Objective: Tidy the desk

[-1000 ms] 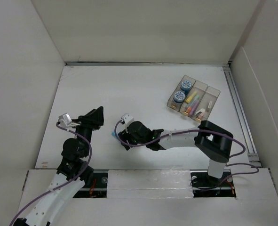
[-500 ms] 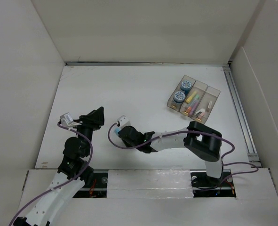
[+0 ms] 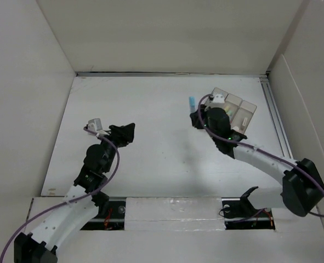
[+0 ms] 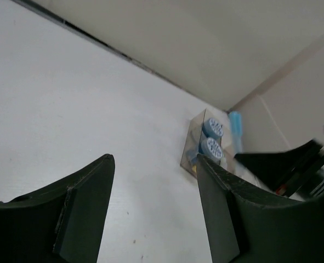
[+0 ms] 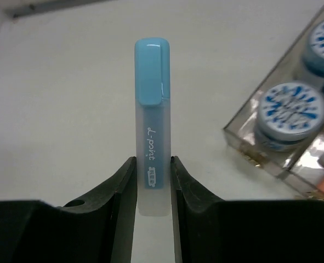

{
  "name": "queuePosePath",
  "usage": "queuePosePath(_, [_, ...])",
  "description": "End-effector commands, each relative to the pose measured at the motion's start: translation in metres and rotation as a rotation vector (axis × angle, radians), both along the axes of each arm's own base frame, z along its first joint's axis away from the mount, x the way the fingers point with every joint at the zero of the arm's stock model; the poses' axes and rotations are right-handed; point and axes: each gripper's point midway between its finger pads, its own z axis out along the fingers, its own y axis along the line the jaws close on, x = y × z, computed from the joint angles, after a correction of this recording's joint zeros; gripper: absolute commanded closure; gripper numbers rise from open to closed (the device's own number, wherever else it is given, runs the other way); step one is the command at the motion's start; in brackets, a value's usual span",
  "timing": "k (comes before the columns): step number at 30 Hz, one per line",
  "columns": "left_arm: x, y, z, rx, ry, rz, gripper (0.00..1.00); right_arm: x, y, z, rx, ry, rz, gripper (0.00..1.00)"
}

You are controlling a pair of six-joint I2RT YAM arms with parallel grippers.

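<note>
Blue-capped highlighter (image 5: 152,109) clamped in my right gripper (image 5: 152,164), just beside the clear tray (image 5: 249,148); I'd align it lengthwise over the tray's middle slot before releasing.

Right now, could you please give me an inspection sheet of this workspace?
Surface: white desk, a few small marks seen.
Job's things: blue highlighter held beside the clear tray; two blue rolls in its end compartment.
Clutter: nothing seen.
End effectors: right end effector shut on the blue highlighter; left end effector open, holding nothing.
Cables: purple cables run along both arms.
Surroundings: white walls around the desk.
</note>
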Motion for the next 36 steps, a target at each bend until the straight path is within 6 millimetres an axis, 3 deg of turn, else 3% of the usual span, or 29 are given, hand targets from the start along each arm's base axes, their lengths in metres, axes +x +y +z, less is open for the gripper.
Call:
queuePosePath(1, [0.003,-0.031,0.024,0.051,-0.052,-0.148,0.43,0.021,-0.043,0.012,0.121,-0.008,-0.126,0.97])
queuePosePath(2, [0.009,-0.037,0.019,0.070,-0.023,-0.166,0.43,0.029,-0.067,0.013,0.151,0.000,-0.196,0.97])
queuePosePath(3, [0.010,-0.040,0.017,0.077,-0.013,-0.178,0.43,0.028,-0.068,0.013,0.160,0.008,-0.204,0.97])
queuePosePath(4, [0.011,-0.045,0.015,0.087,-0.001,-0.203,0.43,0.036,-0.091,0.010,0.171,0.017,-0.272,0.97])
queuePosePath(8, [0.015,-0.049,0.010,0.103,0.013,-0.214,0.43,0.047,-0.140,0.005,0.250,0.013,-0.399,0.96])
queuePosePath(11, [0.012,-0.048,0.013,0.098,0.000,-0.214,0.43,0.054,-0.164,-0.004,0.283,0.041,-0.457,0.96])
queuePosePath(18, [0.011,-0.044,0.017,0.091,-0.018,-0.197,0.43,0.065,-0.179,-0.033,0.325,0.125,-0.491,0.92])
queuePosePath(22, [0.012,-0.044,0.014,0.095,-0.004,-0.192,0.43,0.066,-0.178,-0.038,0.329,0.136,-0.494,0.74])
queuePosePath(28, [0.012,-0.045,0.013,0.094,-0.008,-0.196,0.43,0.061,-0.187,-0.022,0.320,0.086,-0.520,0.38])
queuePosePath(31, [0.011,-0.048,0.017,0.093,-0.023,-0.218,0.43,0.059,-0.188,-0.010,0.319,0.059,-0.516,0.30])
queuePosePath(36, [0.010,-0.049,0.017,0.091,-0.035,-0.222,0.43,0.051,-0.178,0.021,0.348,0.001,-0.451,0.27])
